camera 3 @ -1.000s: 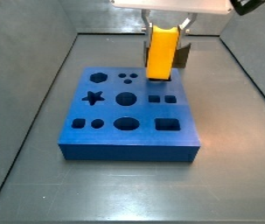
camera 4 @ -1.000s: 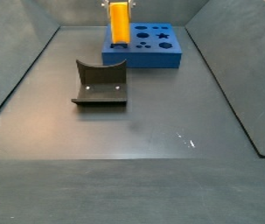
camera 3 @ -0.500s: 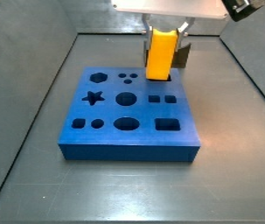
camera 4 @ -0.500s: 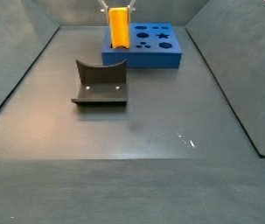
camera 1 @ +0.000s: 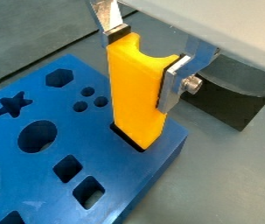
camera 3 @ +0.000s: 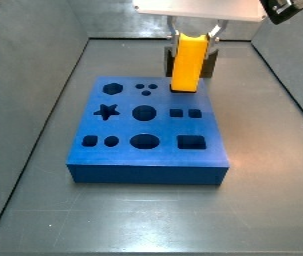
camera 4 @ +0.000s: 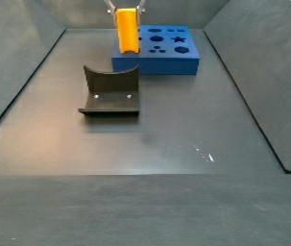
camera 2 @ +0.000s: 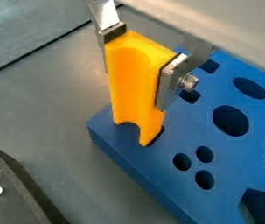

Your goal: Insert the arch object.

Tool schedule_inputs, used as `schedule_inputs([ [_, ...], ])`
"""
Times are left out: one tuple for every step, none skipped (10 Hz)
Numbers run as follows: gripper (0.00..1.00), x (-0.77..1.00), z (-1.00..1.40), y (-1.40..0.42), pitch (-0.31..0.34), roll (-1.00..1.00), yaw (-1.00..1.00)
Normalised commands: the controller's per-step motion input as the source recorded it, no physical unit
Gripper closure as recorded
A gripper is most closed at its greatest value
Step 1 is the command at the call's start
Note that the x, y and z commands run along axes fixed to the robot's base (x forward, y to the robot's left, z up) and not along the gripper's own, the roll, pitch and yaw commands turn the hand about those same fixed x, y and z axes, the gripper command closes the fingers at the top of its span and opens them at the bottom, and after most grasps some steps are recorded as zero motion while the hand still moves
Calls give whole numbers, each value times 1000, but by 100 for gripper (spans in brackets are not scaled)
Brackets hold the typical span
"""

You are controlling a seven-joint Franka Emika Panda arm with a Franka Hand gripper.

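Grey metal desk [camera 4: 174, 192] carries everything, and the blue board [camera 3: 147, 160] with its shaped holes is the largest thing on it. In a side view the board [camera 4: 174, 62] lies at the far end of the desk. The dark fixture [camera 4: 109, 94] stands nearer the camera, a little apart from the board. In a wrist view the fixture [camera 1: 233, 96] shows just past the board's corner.

The arch object [camera 1: 135, 87] is a yellow-orange block, standing upright over that corner of the board [camera 1: 30, 166]. In a wrist view a rounded notch is cut into its lower end [camera 2: 132, 83]. That lower end meets a dark slot in the board [camera 2: 216, 131]; how deep it sits cannot be told. In both side views the block [camera 3: 187, 62] [camera 4: 127, 29] rises straight above the board's edge.

The end effector [camera 1: 142, 57] comes down from above and is clamped on the block's upper part. One silver finger [camera 1: 108, 17] lies flat against one face and the opposite finger [camera 1: 177, 80] against the other. So the block hangs directly between the plates and reaches below them to the board. The end effector [camera 2: 141, 54] grips it the same way in both wrist views, and from the side its body [camera 3: 191, 28] [camera 4: 125, 8] sits right above the block.
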Motion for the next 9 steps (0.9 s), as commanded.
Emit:
schedule_inputs([
  [100,-60,-66,-20,-6,-14,0],
  [100,0,-111,-80,0,-11,0],
  [100,57,-146,-63,0,-20,0],
  [100,120,-186,-40,3,-33,0],
  [100,86,-257,0,0,-30,0],
  [100,0,-226,0,0,-31,0],
  [100,0,-177,0,0,-17,3],
  [100,-37,-189,0,-29,0,46],
  [100,-126,-257,0,-89,0,97],
])
